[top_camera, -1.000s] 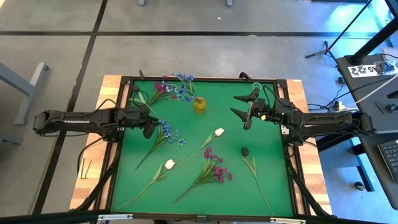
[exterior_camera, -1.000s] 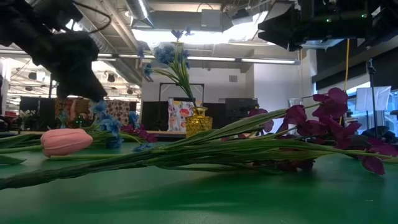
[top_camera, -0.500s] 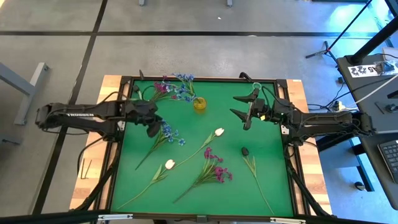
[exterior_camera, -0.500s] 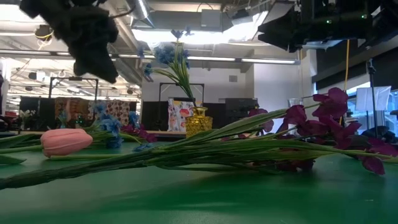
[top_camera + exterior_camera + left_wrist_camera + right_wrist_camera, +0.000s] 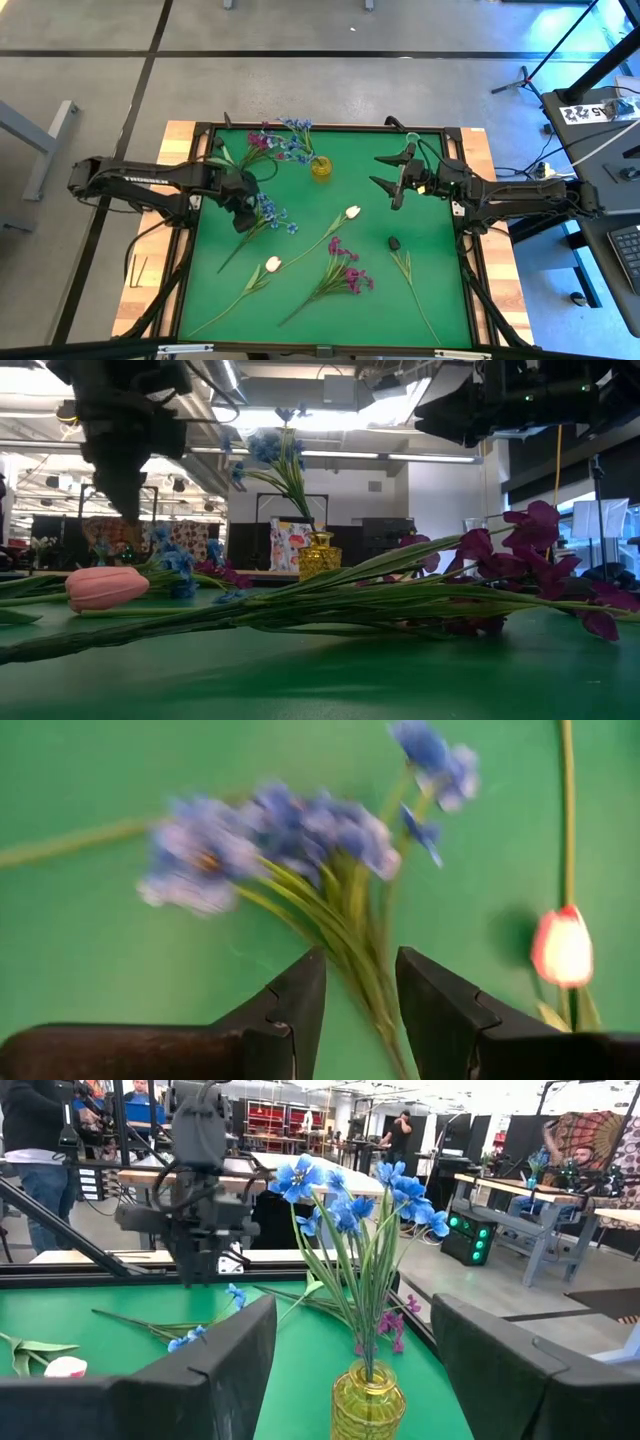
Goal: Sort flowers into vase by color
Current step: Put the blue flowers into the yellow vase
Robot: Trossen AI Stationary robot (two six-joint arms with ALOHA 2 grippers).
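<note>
Left hand (image 5: 243, 208) has shifted over the last second from beside the blue flower spray (image 5: 262, 217) to directly above it, wrist now pointing down; its fingers are parted with nothing between them, straddling the green stems just below the blossoms in the wrist view. Reading: lining up a pick, grasp not yet made. Right hand (image 5: 393, 178) has not moved, spread wide and empty, hovering near the yellow vase (image 5: 321, 167), which already holds one blue spray (image 5: 355, 1205) (so blue looks like the colour being collected). Still lying on the green counter (image 5: 440, 220): a magenta spray (image 5: 345, 272) toward the near edge, two white tulip buds (image 5: 352, 212) mid-counter, a magenta and blue bunch (image 5: 268, 143) at the far edge, one dark-headed tulip. Room beyond: grey concrete floor, other benches, people standing in the background, overhead strip lights.
</note>
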